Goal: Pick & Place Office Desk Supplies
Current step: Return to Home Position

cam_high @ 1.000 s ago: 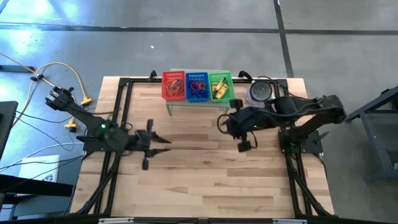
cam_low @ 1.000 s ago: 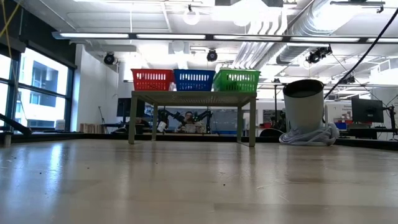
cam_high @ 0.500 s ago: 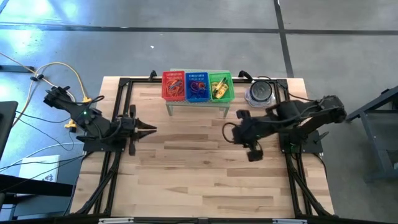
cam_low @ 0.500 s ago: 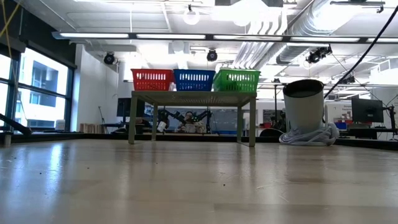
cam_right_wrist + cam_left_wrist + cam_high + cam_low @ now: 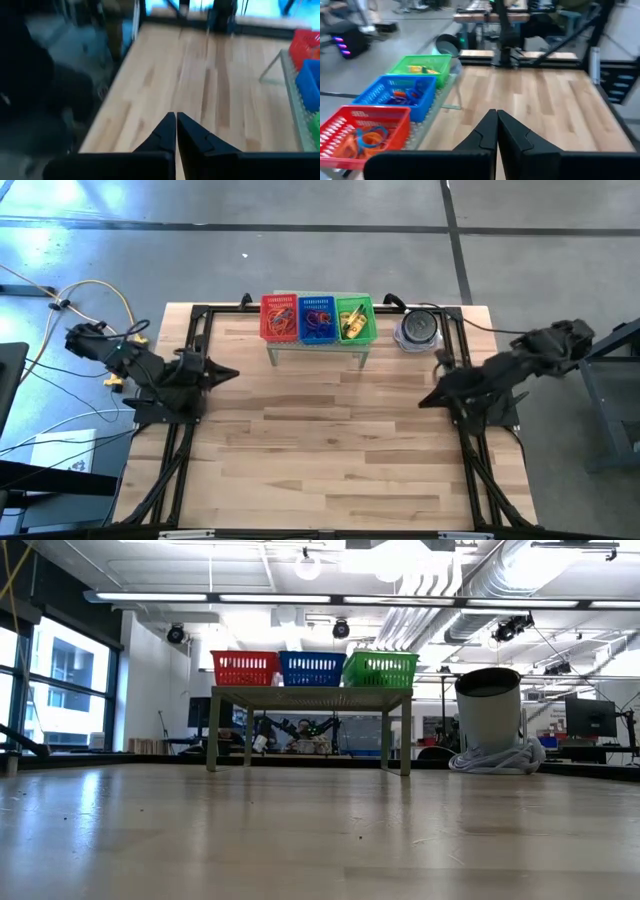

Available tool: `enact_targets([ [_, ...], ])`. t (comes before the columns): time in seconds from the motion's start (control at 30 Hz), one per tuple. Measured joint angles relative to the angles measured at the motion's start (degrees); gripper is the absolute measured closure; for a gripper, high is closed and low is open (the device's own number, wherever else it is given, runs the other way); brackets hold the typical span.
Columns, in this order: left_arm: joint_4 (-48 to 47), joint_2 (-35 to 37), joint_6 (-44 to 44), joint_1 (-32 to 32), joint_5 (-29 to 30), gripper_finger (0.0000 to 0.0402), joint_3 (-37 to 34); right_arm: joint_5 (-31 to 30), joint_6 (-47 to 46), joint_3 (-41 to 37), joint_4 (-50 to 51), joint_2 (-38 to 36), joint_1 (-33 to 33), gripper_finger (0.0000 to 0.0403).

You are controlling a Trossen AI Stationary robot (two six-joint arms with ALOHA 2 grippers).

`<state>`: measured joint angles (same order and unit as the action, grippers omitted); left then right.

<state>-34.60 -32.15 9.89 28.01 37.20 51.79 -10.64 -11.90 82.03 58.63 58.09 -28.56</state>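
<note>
The left tool [image 5: 228,374], fingers pressed together and empty, sits at the desk's [image 5: 330,450] left edge. The right tool [image 5: 425,402], likewise pressed together, sits at its right edge. Scissors lie in the red bin [image 5: 245,669] and blue bin [image 5: 312,670], yellow boxes [image 5: 349,327] in the green bin [image 5: 380,670], all on the shelf [image 5: 310,692] at the far edge. Sorting looks finished; only parking the arms remains. No writing is legible.
</note>
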Motion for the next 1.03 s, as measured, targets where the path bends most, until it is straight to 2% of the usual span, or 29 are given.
enact_targets([
  [0.17,-0.8,4.2,0.5,-0.8,-8.9,0.0401,-2.3,0.0,1.7,-21.4,-20.0,-18.1,-1.2,0.04],
  [0.3,1.3,8.3,3.4,-0.8,-9.0,0.0401,-7.6,0.0,6.6,-38.0,-36.3,-31.5,-1.0,0.04],
  [0.47,7.2,14.2,1.7,-0.8,-9.0,0.0401,-14.2,0.1,10.8,-53.1,-49.3,-43.6,-1.1,0.04],
  [0.67,8.5,22.0,1.9,-0.8,-8.4,0.0401,-19.2,-0.3,13.1,-63.3,-55.2,-52.4,-1.1,0.04],
  [0.77,10.1,25.9,2.1,-0.8,-8.4,0.0401,-22.3,-3.1,13.7,-67.5,-58.0,-55.1,-1.1,0.04],
  [0.93,18.7,29.7,-2.5,-0.8,-8.4,0.0401,-28.3,-3.9,14.0,-74.2,-60.6,-57.7,0.0,0.04],
  [1.03,18.9,30.4,-2.3,-0.8,-8.4,0.0401,-29.9,-2.7,13.4,-77.1,-62.5,-57.7,1.3,0.04],
])
